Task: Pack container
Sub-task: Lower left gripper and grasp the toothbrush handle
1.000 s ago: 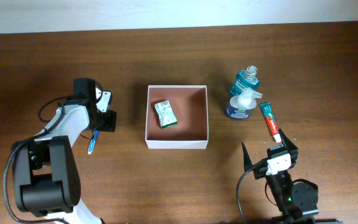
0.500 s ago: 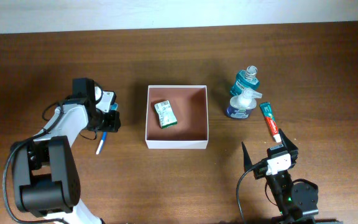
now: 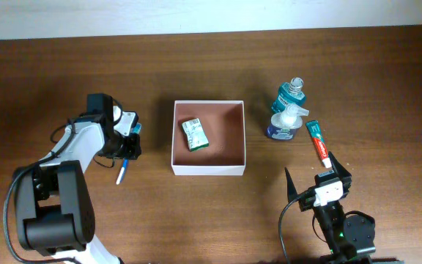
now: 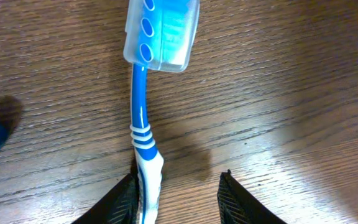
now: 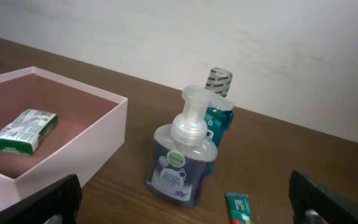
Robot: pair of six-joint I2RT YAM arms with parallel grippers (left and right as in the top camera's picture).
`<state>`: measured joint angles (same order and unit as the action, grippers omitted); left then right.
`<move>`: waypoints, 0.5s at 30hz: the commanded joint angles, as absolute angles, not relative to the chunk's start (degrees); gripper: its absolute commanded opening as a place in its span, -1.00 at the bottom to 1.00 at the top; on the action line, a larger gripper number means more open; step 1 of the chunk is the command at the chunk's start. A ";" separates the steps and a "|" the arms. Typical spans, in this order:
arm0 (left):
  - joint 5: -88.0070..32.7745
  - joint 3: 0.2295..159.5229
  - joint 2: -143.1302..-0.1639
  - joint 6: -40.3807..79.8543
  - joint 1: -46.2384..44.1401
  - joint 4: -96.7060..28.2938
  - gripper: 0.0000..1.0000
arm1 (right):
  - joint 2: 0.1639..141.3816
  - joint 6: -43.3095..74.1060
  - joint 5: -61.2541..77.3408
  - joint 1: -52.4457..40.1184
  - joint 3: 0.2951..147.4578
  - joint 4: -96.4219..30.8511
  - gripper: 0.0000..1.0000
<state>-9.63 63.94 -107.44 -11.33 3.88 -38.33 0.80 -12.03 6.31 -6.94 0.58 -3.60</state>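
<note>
The container (image 3: 209,169) sits mid-table on the wooden table (image 3: 343,66), open side up, with a small green-and-white packet (image 3: 195,135) on its reddish-brown floor. To its left, the left gripper (image 4: 178,180) hangs low over a blue capped toothbrush (image 4: 143,118), jaws parted wider than the handle, which lies against one finger (image 4: 126,199). The right gripper (image 5: 194,202) waits with fingers spread wide, facing a pump bottle (image 5: 182,162), a teal bottle (image 5: 219,112) and a toothpaste tube (image 3: 317,143).

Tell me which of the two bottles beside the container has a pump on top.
The purple soap bottle, with a white pump head; the teal mouthwash bottle behind it has only a plain cap.
</note>
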 commanded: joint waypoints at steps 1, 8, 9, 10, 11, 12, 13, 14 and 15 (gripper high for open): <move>-6.39 62.67 -109.89 -11.22 4.03 -39.31 -0.22 | 0.25 -12.01 6.42 -6.61 0.32 -3.88 0.97; -6.42 62.67 -109.89 -11.22 4.03 -39.55 -0.28 | 0.25 -12.01 6.42 -6.61 0.32 -3.86 0.97; -6.39 62.67 -109.89 -11.20 4.03 -39.53 -0.28 | 0.25 -12.01 6.42 -6.61 0.32 -3.86 0.97; -6.39 62.67 -109.91 -11.20 4.03 -39.51 -0.28 | 0.25 -12.01 6.42 -6.61 0.32 -3.86 0.97; -6.37 62.67 -109.93 -11.22 4.03 -39.48 -0.29 | 0.25 -12.01 6.42 -6.61 0.32 -3.88 0.97; -6.37 62.67 -109.93 -11.22 4.03 -39.46 -0.29 | 0.25 -12.01 6.42 -6.61 0.32 -3.88 0.97; -6.35 62.67 -109.93 -11.22 4.03 -39.42 -0.29 | 0.25 -12.01 6.42 -6.61 0.32 -3.86 0.97; -6.35 62.67 -109.93 -11.22 4.03 -39.35 -0.29 | 0.25 -11.99 6.42 -6.61 0.32 -3.88 0.97; -6.35 62.65 -109.93 -11.22 4.03 -39.31 -0.29 | 0.25 -11.99 6.42 -6.61 0.32 -3.88 0.97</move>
